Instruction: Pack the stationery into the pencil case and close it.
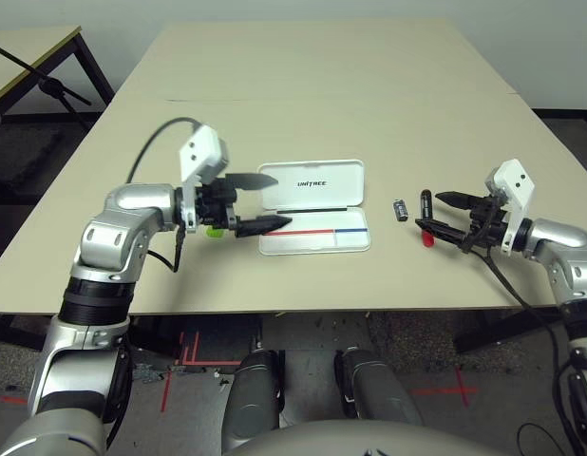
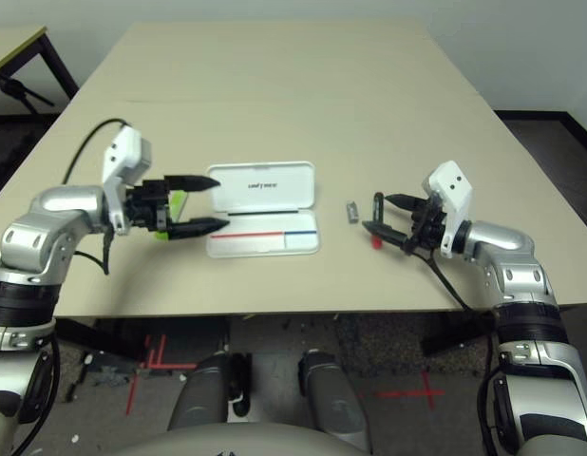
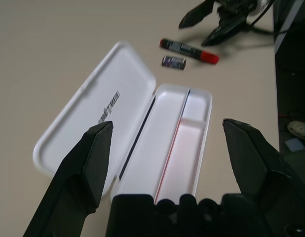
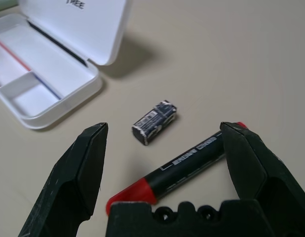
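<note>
Both claws, left (image 1: 254, 202) and right (image 1: 438, 211), gape above beige table (image 1: 303, 85), grey floor (image 1: 18, 161) beyond.

Bright even light (soft shadows), wrist views blurred.

pencil case (image 3: 142, 123) lid open, empty | red marker (image 3: 188, 50), grey piece (image 3: 173, 61) beyond
</note>
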You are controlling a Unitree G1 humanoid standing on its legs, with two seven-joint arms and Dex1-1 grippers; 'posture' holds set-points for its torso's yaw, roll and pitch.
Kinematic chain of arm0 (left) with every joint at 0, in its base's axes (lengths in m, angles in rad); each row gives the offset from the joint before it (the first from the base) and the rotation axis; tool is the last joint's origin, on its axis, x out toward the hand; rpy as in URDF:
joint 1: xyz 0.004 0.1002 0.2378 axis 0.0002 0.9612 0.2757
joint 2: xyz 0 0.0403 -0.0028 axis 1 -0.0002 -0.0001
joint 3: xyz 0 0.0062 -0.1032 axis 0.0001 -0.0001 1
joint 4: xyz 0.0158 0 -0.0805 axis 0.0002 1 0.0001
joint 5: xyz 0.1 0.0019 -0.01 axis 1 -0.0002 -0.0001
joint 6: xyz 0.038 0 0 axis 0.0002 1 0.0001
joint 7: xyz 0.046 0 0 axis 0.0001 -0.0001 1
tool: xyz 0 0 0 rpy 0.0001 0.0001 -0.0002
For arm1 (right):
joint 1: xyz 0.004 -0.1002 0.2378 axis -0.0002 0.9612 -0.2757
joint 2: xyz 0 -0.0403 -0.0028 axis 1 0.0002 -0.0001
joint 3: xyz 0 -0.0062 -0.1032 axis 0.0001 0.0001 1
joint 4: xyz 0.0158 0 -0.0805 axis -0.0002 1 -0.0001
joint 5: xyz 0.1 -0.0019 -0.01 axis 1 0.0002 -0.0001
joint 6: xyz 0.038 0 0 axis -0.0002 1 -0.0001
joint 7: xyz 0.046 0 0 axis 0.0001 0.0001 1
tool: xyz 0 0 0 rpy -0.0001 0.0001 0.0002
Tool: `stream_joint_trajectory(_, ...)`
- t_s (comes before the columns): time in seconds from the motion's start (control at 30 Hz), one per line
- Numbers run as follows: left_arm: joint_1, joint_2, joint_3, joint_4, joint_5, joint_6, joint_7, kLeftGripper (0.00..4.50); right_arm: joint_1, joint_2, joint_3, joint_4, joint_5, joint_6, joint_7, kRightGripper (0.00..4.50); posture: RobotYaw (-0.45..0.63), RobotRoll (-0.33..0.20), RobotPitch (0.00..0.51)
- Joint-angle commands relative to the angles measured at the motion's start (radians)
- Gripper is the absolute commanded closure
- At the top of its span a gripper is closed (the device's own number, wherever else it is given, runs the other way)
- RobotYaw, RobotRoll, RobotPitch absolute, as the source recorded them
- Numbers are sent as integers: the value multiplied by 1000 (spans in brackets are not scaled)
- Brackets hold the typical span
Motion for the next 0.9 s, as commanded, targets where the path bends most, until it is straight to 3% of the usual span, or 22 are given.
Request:
stream_joint_trajectory(0.03,23,25,-3,33,10,-44,-8,18,-28,36,-61,7,24,25,-109,0,-64,0,106)
stream_joint_trajectory(0.43,43,28,-31,47,31,-107,8,18,-3,127,-202,-303,84,417,-588,0,-59,0,108)
stream_joint_trajectory(0.67,41,22,-50,55,43,-127,10,18,33,220,-202,-531,108,690,-788,0,-69,0,112)
stream_joint_trajectory(0.9,30,20,-70,59,51,-137,8,18,11,309,-162,-560,65,801,-916,0,-72,0,114)
